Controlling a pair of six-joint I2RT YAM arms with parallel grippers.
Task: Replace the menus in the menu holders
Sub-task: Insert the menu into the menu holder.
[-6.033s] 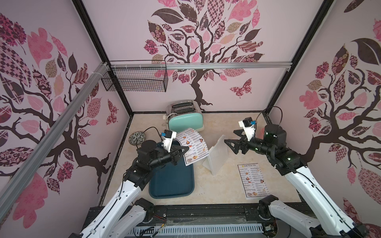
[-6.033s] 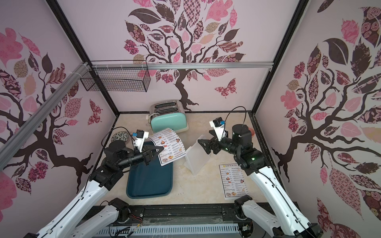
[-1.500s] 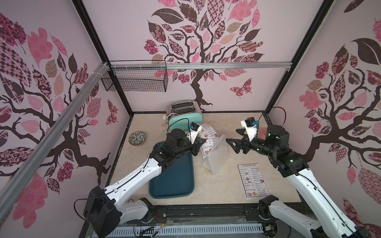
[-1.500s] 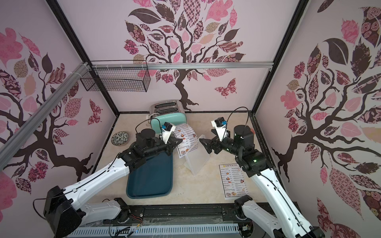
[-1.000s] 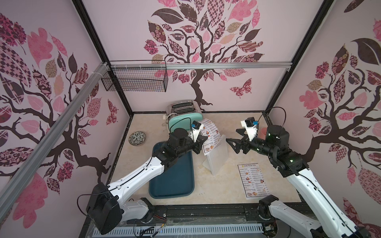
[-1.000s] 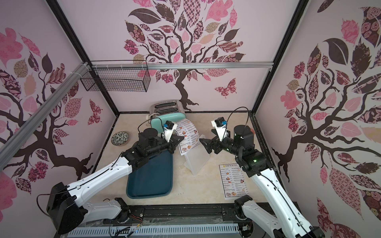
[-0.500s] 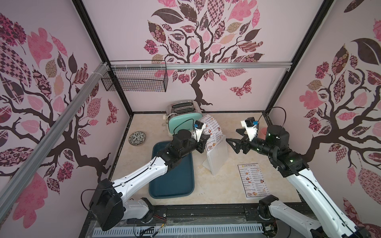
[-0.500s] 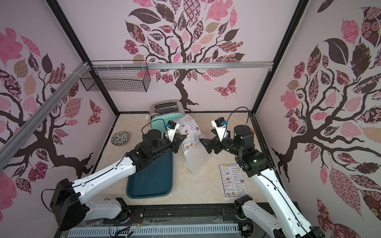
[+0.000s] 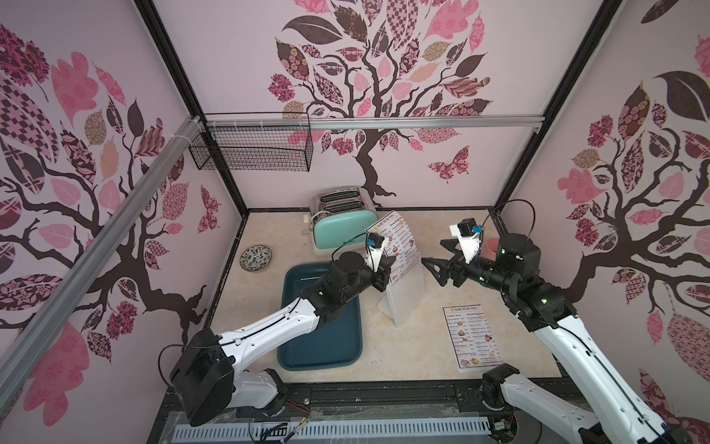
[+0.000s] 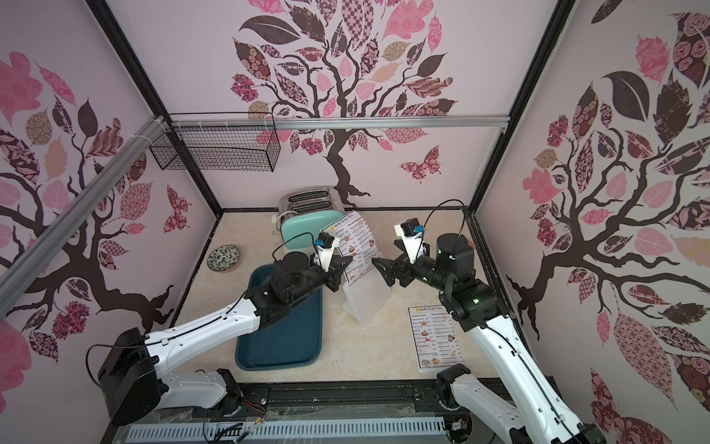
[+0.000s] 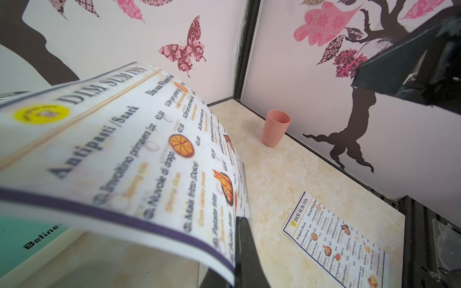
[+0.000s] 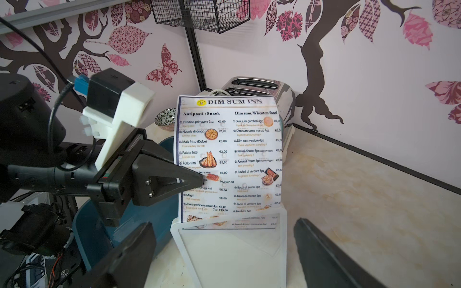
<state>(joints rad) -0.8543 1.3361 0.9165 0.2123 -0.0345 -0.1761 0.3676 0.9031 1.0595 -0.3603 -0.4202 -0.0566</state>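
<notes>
Lying beside the menu holder (image 9: 405, 296) on the left arm's side: teal tray (image 9: 322, 346); holder itself upright, slanted; held menu (image 12: 229, 154), long axis upright, directly above the holder, lower edge seemingly just inside its top slot; spare menu (image 9: 470, 338) flat beside the holder, right arm's side; left gripper (image 12: 199, 178) pinching the held sheet's side edge; right gripper (image 9: 432, 251) spread wide, empty, facing the holder. Seating likely needs a straight downward slide.
</notes>
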